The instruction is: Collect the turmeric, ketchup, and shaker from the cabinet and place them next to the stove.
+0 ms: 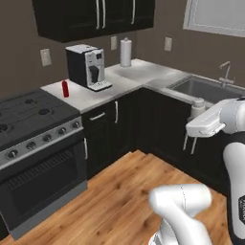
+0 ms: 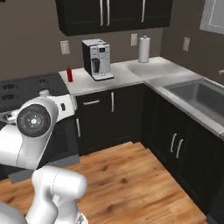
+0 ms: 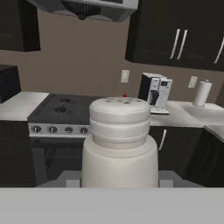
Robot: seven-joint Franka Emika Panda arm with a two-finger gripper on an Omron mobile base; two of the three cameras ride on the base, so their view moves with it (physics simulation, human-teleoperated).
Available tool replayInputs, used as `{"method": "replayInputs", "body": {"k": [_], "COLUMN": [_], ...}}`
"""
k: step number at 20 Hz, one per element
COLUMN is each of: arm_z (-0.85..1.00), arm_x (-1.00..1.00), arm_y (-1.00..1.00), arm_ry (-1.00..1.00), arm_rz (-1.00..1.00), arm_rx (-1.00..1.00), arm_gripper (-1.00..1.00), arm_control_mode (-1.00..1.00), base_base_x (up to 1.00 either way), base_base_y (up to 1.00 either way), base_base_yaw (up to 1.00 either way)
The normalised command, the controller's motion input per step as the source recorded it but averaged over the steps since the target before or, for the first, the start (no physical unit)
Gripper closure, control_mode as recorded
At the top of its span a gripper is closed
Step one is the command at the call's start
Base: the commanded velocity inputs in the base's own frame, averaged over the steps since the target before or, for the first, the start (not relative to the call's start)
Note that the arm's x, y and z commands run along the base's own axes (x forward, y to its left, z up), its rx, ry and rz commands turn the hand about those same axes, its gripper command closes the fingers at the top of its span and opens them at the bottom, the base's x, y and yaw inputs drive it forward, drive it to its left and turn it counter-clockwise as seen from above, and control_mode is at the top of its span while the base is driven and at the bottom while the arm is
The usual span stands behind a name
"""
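Between the gripper (image 3: 119,186) fingers sits the small white-grey cylindrical shaker (image 3: 119,142), clamped firmly; at eleven o'clock the black gas stove (image 3: 65,113), slim red ketchup bottle (image 1: 65,88) standing beside it.

The ketchup (image 1: 65,88) stands on the counter (image 1: 91,95) between stove (image 1: 33,115) and coffee machine (image 1: 87,66).

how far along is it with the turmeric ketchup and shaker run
Not done yet, by the look of it: the ketchup stands on the counter beside the stove, near the coffee machine. In hand: the shaker sits upright in the gripper, in front of the hand camera, away from the counter. Left: set the shaker next to the stove. I can't see any turmeric by the stove, so it is probably the shaker in hand.
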Motion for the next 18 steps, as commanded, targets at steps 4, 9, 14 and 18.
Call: {"method": "replayInputs", "body": {"k": [4,9,14,18], "arm_z": [0.00,0.00,0.00,0.00], "arm_x": [0.00,0.00,0.00,0.00], "arm_y": [0.00,0.00,0.00,0.00], "arm_ry": [0.00,0.00,0.00,0.00], "arm_rz": [0.00,0.00,0.00,0.00], "arm_rx": [0.00,0.00,0.00,0.00], "arm_gripper": [1.00,1.00,1.00,1.00], "arm_control_mode": [1.00,1.00,1.00,1.00], "base_base_x": [0.88,0.83,0.47,0.50], "base_base_y": [0.02,0.00,0.12,0.26], "base_base_yaw": [0.42,0.43,0.45,0.45]}}
